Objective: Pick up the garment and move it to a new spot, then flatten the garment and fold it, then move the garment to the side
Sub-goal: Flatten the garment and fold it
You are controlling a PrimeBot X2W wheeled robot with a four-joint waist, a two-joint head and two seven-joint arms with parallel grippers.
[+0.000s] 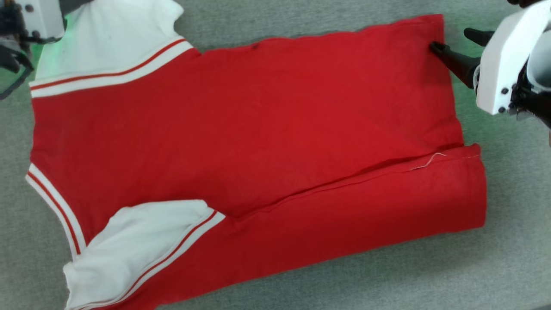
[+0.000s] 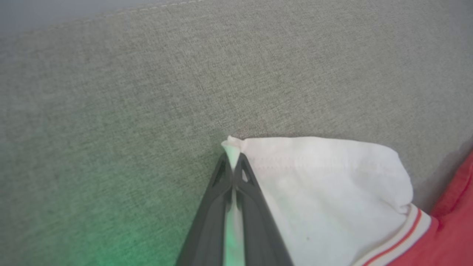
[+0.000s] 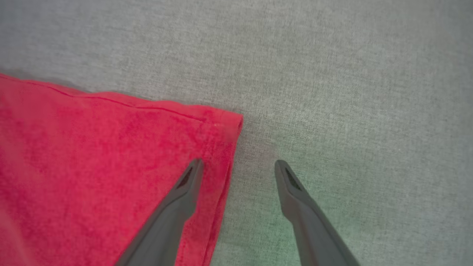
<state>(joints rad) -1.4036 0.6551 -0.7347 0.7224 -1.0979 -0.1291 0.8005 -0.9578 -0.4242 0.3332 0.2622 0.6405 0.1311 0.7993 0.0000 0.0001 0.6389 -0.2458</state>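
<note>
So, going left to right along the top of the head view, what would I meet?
The left arm's fingers, pinching the garment's white sleeve, then the red body, then the right arm's open fingers, then its white wrist housing.

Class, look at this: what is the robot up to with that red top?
The robot is working on the red-and-white garment, spread on a grey fabric surface with its near long edge folded over. The left end effector is shut on a white sleeve edge. The right end effector is open at the hem corner, not gripping.
</note>
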